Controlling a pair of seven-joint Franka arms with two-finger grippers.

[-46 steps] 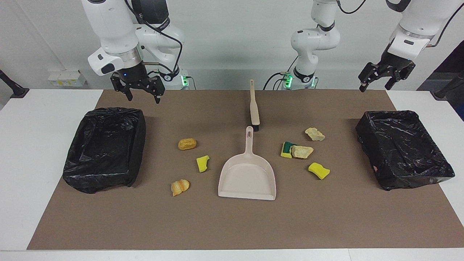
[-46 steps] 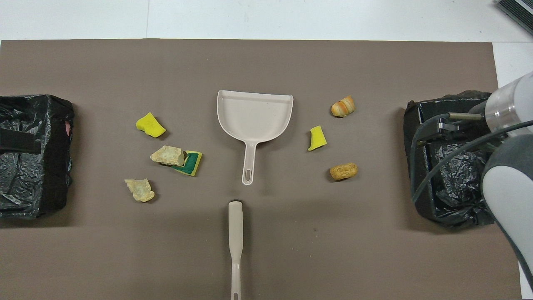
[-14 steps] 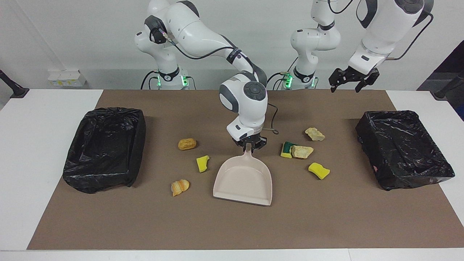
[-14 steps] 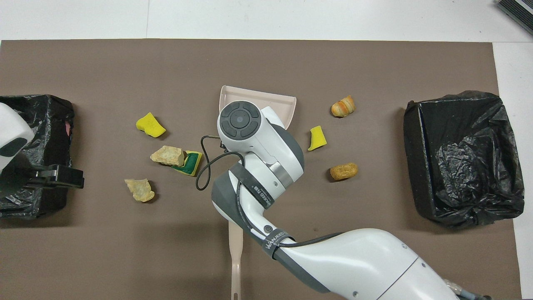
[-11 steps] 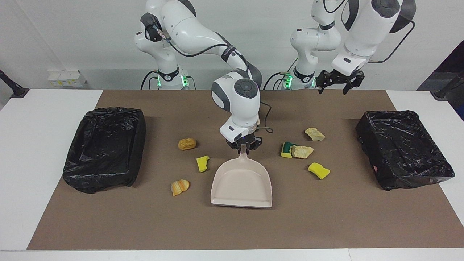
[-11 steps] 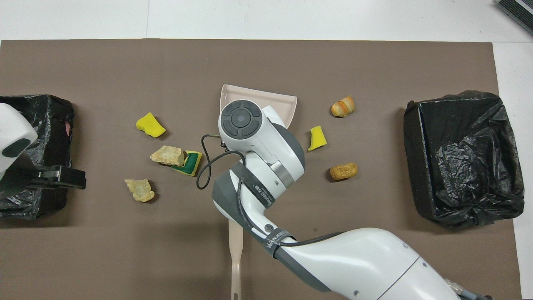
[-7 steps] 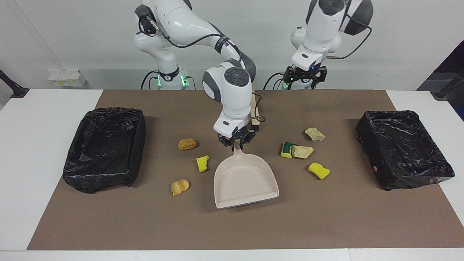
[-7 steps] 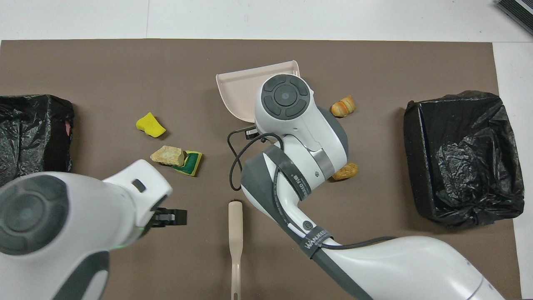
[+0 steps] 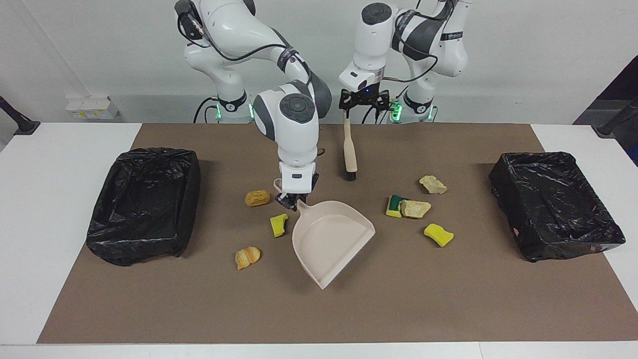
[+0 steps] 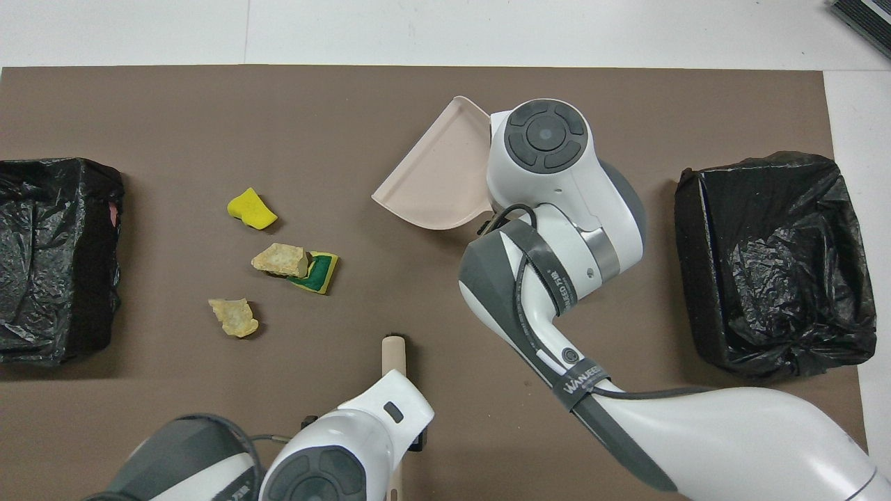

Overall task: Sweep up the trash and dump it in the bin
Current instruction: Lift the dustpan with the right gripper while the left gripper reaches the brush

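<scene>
Facing view: right jaws [image 9: 294, 200] clamped on swung dustpan [image 9: 331, 239]; left jaws [image 9: 360, 103] apart, newly over brush [image 9: 349, 147].

Seven loose trash scraps [image 9: 412, 208] on the brown mat, yellow, tan and orange-brown, none binned
</scene>
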